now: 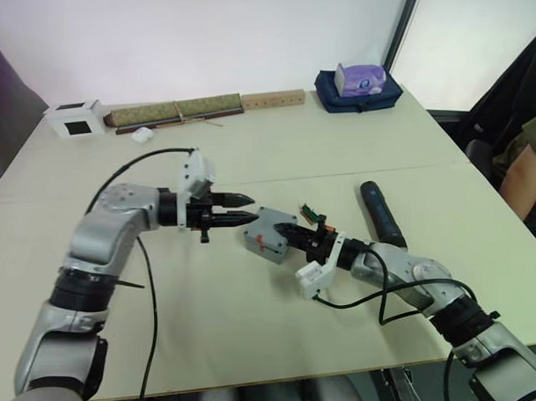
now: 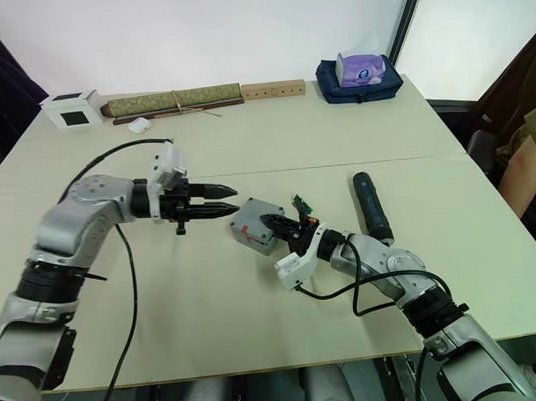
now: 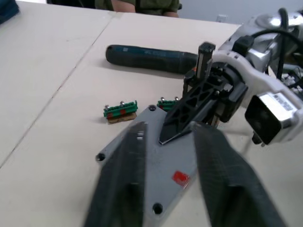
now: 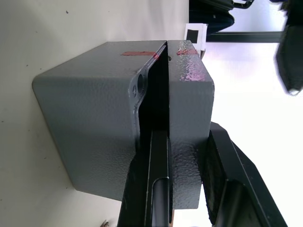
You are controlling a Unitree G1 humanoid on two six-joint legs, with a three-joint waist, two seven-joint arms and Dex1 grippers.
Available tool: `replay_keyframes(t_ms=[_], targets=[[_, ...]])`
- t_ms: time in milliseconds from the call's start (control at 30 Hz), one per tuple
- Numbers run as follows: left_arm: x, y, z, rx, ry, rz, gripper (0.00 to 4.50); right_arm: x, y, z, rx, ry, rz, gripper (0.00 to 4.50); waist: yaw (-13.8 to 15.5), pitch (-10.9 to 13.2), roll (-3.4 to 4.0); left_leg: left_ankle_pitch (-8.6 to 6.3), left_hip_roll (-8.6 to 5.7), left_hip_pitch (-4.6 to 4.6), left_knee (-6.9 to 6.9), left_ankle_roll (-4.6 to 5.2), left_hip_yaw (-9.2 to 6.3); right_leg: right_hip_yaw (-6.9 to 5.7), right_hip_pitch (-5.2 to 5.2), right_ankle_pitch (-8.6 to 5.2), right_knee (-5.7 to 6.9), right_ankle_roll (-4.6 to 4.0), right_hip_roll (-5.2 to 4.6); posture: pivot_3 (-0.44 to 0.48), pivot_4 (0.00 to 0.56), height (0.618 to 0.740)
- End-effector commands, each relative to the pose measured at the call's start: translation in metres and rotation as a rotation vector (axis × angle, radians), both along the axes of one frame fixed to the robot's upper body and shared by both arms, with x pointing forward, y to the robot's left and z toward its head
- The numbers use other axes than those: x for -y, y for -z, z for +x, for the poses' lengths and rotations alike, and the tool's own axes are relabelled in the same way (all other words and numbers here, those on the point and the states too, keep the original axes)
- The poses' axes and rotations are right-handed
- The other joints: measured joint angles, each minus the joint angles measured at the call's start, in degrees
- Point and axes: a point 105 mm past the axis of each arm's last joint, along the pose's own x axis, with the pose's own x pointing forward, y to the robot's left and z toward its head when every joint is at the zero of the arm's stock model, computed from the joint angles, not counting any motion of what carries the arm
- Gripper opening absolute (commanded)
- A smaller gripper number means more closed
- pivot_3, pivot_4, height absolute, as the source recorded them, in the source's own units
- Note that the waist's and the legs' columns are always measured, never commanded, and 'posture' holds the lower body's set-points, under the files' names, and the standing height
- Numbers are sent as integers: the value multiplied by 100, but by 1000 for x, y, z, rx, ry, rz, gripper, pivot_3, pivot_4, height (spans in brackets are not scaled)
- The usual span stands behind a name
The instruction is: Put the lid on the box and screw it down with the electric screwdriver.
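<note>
Right gripper (image 2: 273, 222) pinches the lid (image 4: 189, 109) by its edge, apparently to seat it on the box (image 2: 253, 226) at mid-table; a gap remains. Left gripper (image 2: 220, 202), fingers apart, hovers just beside. Electric screwdriver (image 2: 370, 206) lies nearby, untouched.

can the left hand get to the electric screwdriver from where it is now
Probably not directly. The electric screwdriver lies on the table beyond the box and the right hand, which grips the lid there. The left hand would have to reach over or around them.
</note>
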Motion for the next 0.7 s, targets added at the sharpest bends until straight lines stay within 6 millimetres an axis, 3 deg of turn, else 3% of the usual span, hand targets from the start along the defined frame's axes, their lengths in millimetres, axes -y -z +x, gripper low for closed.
replay_keyframes(t_ms=[33,400,633,700], targets=[[9,8,7,55,12,35,38,11,21,-1,-39,20,-90,512,16,-1,0,0,-2,1,0,0,0,0,2,0,0,0,-2,0,150,740],[21,48,21,43,-28,107,38,14,23,-3,-41,15,-104,512,21,-3,1,1,-17,2,1,1,-3,0,8,0,-1,1,-15,0,150,740],[15,73,21,-7,-58,201,0,15,17,-9,-60,-28,-98,3094,20,-25,-11,-14,-19,123,-9,25,-5,-3,143,-18,-34,-7,-17,0,150,740],[12,81,22,-14,-65,240,0,15,14,-11,-59,-47,-96,3632,18,-44,-15,-20,-19,168,-12,36,-4,-2,185,-23,-41,-5,-18,0,150,740]])
